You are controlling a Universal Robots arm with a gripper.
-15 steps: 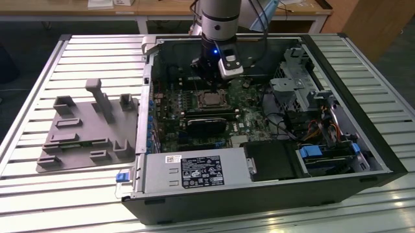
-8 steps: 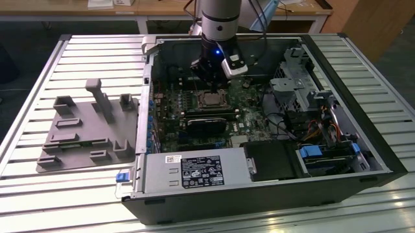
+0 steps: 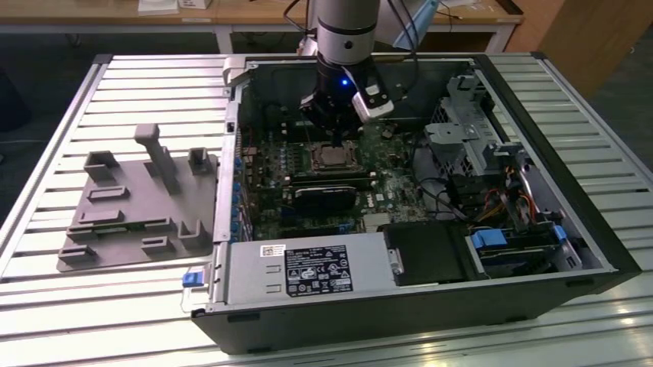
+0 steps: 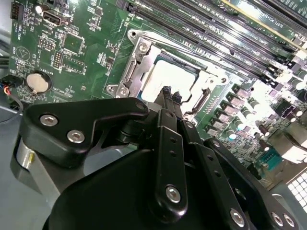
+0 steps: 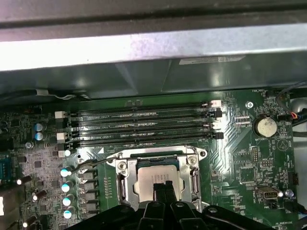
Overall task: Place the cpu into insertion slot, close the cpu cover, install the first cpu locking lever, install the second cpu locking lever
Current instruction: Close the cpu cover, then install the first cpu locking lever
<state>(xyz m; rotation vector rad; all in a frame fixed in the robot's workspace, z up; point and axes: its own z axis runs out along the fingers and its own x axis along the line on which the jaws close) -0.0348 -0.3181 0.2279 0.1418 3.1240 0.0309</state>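
The cpu, a flat silver square, lies in the insertion slot on the green board; it also shows in the second wrist view and the exterior view. The cpu cover, a silver frame with a square window, lies flat around the chip. A thin wire lever sticks out sideways from one corner of the socket. My gripper hangs just above the chip's near edge, its black fingertips pressed together with nothing between them. In the exterior view the gripper reaches down into the open case.
Long black memory slots run just beyond the socket. A black heatsink block sits in front of it in the exterior view. A coin battery, drive cages and the case walls surround the board. A grey fixture tray lies outside the case.
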